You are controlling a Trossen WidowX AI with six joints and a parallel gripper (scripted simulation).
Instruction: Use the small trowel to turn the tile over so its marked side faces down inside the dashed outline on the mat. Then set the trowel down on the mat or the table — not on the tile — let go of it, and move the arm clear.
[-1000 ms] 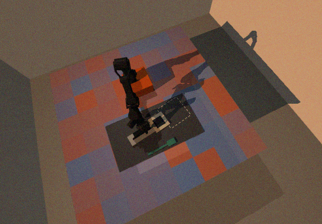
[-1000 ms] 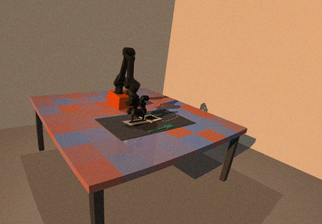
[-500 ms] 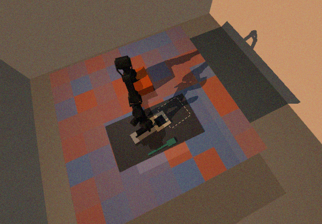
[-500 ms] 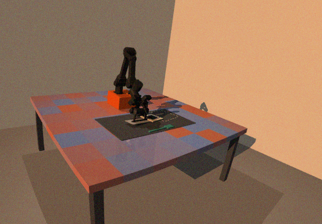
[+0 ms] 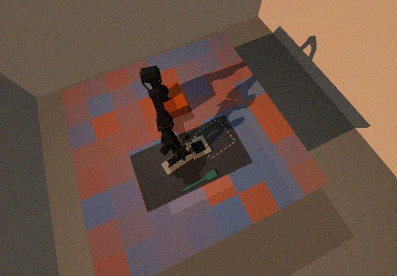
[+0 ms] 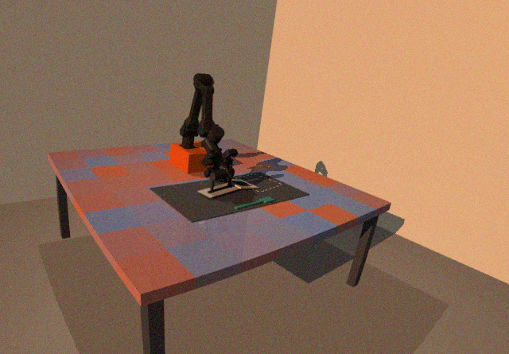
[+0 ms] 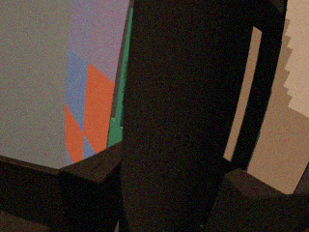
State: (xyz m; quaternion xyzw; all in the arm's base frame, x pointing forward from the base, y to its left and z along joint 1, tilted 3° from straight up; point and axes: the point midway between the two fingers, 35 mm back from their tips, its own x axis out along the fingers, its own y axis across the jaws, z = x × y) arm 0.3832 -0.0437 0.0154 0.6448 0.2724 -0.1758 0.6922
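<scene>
The small trowel, a flat pale blade [image 5: 167,170] [image 6: 209,195] under a dark handle [image 7: 169,97], is low at the mat. My gripper [image 5: 181,154] [image 6: 222,174] [image 7: 166,147] is shut on that handle from above. The blade's right end meets the near left edge of the tile [image 5: 207,150] [image 6: 251,187]; whether it reaches under is hard to tell. The tile shows its dark marked square upward and looks slightly tilted. It overlaps the left part of the dashed outline [image 5: 234,141] on the dark mat [image 5: 150,183] [image 6: 180,202].
A green tool [image 5: 211,174] [image 6: 267,200] [image 7: 116,135] lies along the mat's front edge, in front of the trowel and tile. The arm's orange base block [image 5: 176,105] [image 6: 180,157] stands behind the mat. Arm shadows cross the back of the outline.
</scene>
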